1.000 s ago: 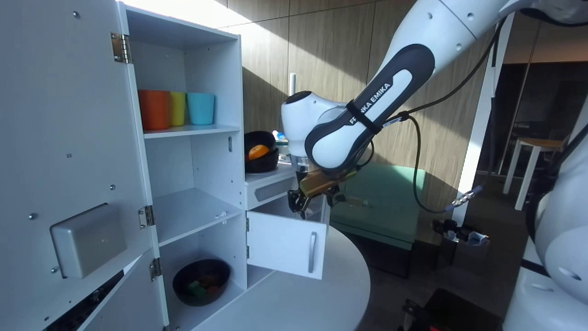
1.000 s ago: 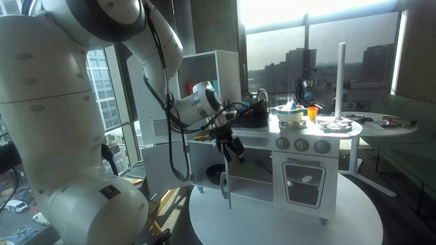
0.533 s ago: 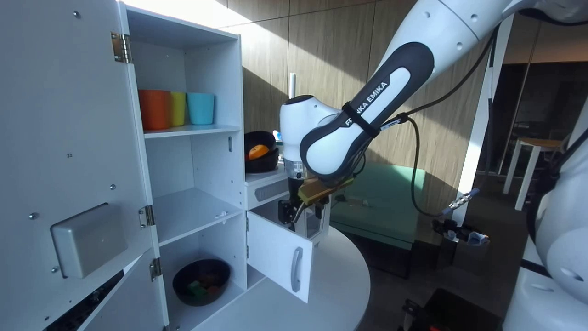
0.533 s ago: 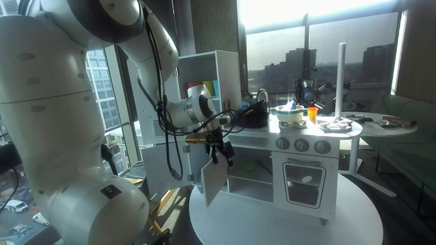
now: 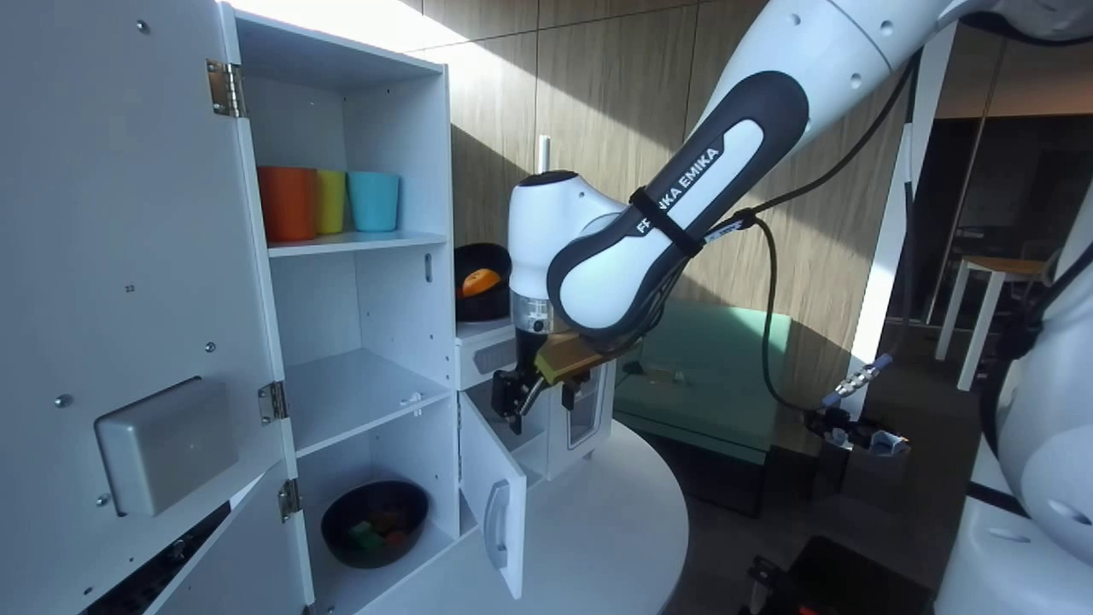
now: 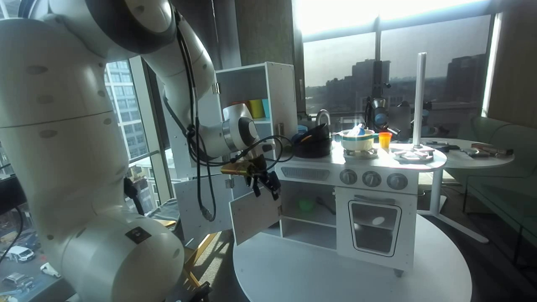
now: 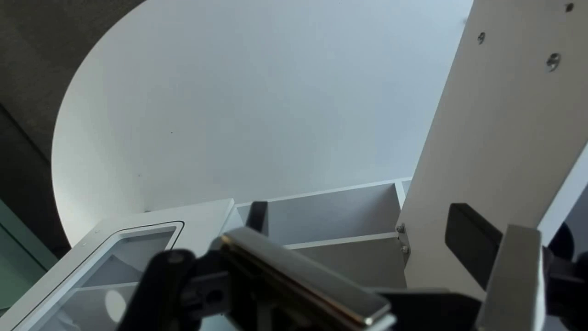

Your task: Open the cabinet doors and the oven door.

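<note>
Jaws parted, the black gripper (image 6: 266,194) hangs just inside the small square white door (image 6: 254,220), we judge to push it wider; flanking this door are the open tall white cabinet door (image 5: 128,273) and the shut windowed white oven door (image 6: 374,228).

The open compartment (image 6: 309,231) gives passage; the small door (image 6: 255,217) juts alongside.

1. Org cup (image 5: 286,203), yel cup (image 5: 330,202), blue cup (image 5: 373,202): in a row, upper shelf (image 5: 359,242).
2. Blk bowl (image 5: 384,497) w/ grn + reddish bits (image 5: 367,538), bottom shelf (image 5: 435,540).
3. Pot (image 6: 356,144) on burner (image 6: 363,154), sm. org tumbler (image 6: 384,140) just beside.
4. Rnd wht table (image 6: 377,283).
5. Grn couch (image 6: 499,138), bkgd.
</note>
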Controlling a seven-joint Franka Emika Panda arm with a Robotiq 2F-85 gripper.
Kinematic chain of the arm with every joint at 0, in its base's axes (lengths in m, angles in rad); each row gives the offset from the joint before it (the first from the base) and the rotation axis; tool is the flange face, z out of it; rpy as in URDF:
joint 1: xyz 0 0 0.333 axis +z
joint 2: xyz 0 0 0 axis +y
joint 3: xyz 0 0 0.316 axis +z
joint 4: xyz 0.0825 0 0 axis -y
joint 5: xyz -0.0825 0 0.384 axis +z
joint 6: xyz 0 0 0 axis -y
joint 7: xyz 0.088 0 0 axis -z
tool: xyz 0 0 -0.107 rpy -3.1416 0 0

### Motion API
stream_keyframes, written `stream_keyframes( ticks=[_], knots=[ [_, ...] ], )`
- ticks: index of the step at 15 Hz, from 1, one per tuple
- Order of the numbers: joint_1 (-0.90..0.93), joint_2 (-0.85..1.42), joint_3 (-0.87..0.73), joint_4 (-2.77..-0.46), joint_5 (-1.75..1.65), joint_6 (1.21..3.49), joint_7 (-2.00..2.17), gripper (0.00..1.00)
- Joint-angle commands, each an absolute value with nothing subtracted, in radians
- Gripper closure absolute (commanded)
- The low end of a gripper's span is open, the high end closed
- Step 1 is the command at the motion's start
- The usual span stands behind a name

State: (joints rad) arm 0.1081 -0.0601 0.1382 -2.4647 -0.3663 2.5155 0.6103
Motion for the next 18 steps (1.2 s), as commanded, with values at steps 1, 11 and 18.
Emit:
stream_keyframes(
  ticks=[1,11,18],
  knots=[
    [0.062,-0.067,0.111,-2.451,-0.405,2.514,0.681,0.00],
    [-0.069,0.023,-0.017,-2.412,-0.824,2.688,1.059,0.00],
    [-0.074,0.151,-0.112,-2.272,-1.150,2.802,1.456,0.00]
  ],
)
